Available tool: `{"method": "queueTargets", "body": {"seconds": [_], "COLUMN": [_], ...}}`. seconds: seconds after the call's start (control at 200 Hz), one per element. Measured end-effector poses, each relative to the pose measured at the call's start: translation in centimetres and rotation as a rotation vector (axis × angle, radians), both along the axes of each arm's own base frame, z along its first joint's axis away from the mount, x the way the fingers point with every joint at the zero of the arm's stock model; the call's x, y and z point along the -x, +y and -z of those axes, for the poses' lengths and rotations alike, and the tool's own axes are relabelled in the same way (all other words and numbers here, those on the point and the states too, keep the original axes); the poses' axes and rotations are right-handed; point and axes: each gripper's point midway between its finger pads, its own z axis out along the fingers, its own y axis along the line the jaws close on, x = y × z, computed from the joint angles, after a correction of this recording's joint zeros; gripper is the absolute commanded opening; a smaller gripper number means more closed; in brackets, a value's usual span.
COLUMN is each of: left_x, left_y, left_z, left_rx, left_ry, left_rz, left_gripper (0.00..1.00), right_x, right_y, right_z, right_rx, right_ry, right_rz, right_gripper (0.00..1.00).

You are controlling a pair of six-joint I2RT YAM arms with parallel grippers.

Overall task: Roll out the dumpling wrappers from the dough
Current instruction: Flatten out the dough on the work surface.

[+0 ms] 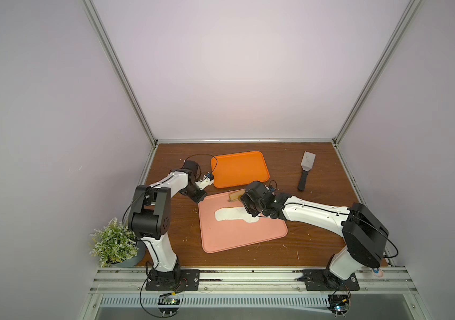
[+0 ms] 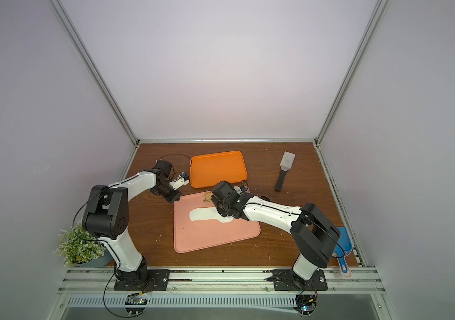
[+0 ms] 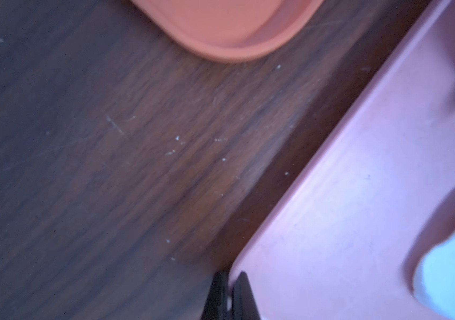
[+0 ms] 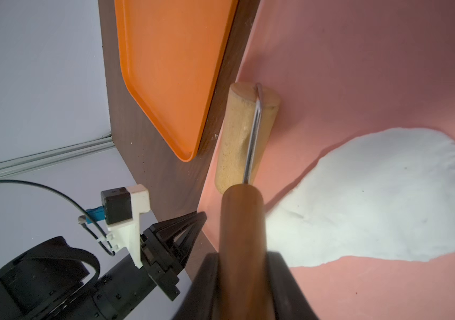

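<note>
One flat, ragged-edged white dough sheet point(image 1: 232, 214) lies on one pink mat point(image 1: 237, 238) just beside the right gripper point(image 4: 243, 261), clamped on one wooden roller point(image 4: 237, 138); left gripper point(image 3: 229, 279) pinches the mat's corner.

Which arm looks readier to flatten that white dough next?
The right. The right gripper clamps the rolling pin by its dark handle, its roller on the pink mat beside the dough sheet. The left gripper is shut on the mat's corner, apparently holding it steady.
</note>
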Motion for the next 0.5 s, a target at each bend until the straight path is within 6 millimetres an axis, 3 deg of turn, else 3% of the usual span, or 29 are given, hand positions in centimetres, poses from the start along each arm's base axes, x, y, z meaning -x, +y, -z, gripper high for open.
{"method": "queueTargets", "body": {"seconds": [0.335, 0.5], "left_x": [0.0, 0.0], "left_y": [0.0, 0.0], "left_z": [0.0, 0.0], "left_rx": [0.004, 0.006], "left_ry": [0.0, 0.001], "left_rz": [-0.001, -0.002], "left_gripper": [0.0, 0.0], "right_x": [2.2, 3.3], "right_y": [-3.3, -3.8], "right_z": [-4.2, -5.4], "right_rx": [0.066, 0.069], "right_ry": [-0.015, -0.021], "right_rz": [-0.054, -0.113], "right_gripper": [0.0, 0.0]}}
